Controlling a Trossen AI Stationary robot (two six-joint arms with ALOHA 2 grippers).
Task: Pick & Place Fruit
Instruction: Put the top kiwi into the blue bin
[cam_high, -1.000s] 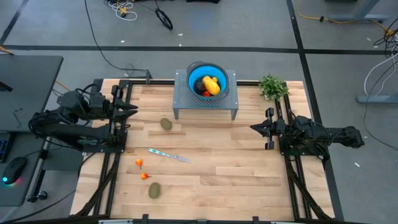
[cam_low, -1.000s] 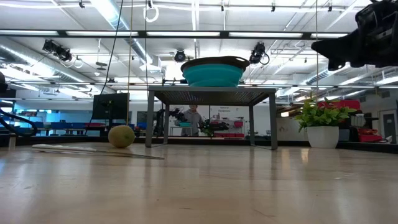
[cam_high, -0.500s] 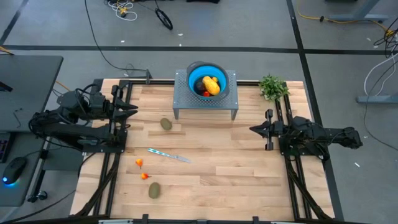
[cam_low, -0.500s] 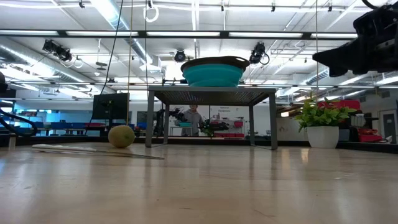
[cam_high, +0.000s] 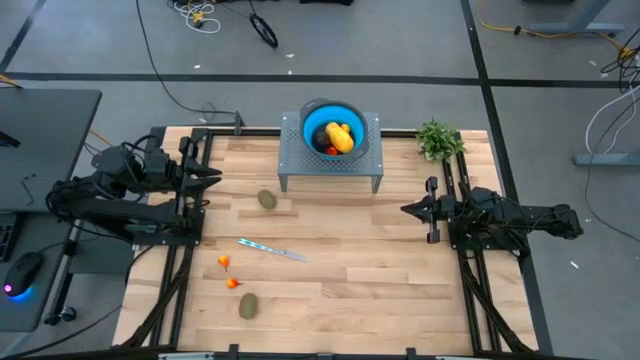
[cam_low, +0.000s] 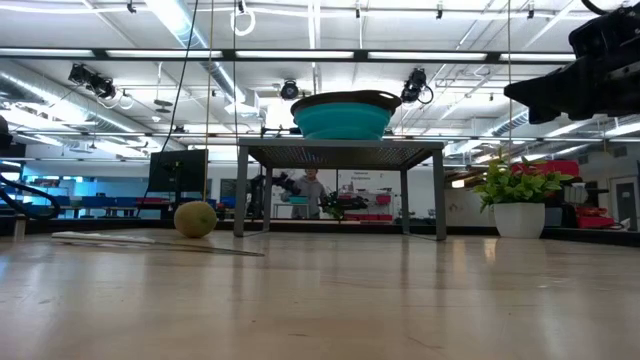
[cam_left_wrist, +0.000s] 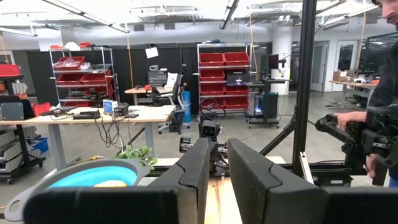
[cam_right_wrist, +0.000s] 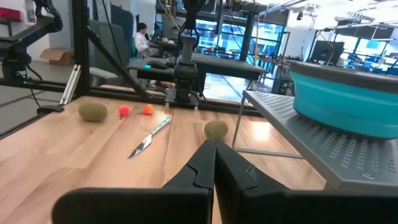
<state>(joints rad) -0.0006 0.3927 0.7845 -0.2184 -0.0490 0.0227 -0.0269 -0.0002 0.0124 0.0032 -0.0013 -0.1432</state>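
A blue bowl (cam_high: 325, 128) stands on a grey perforated stand (cam_high: 330, 168) at the table's far middle. A yellow-orange fruit (cam_high: 341, 137) lies in it, with something red beside it. One kiwi (cam_high: 267, 199) lies on the wood in front of the stand, and another (cam_high: 248, 305) lies near the front edge. Two tiny red-orange fruits (cam_high: 224, 262) (cam_high: 234, 283) lie at the left. My left gripper (cam_high: 215, 177) waits at the left edge, held high, a narrow gap between its fingers (cam_left_wrist: 217, 163). My right gripper (cam_high: 405, 208) waits at the right edge, shut (cam_right_wrist: 214, 148), with nothing in it.
A slim silvery knife-like stick (cam_high: 272, 250) lies on the wood between the kiwis. A green plant in a white pot (cam_high: 438, 140) stands at the far right corner. In the left wrist view a person's hand (cam_left_wrist: 348, 119) shows beyond the table's right side.
My right gripper has tipped down a little and now points level. It stays shut at the right edge. Fruit, bowl and left arm have not moved.
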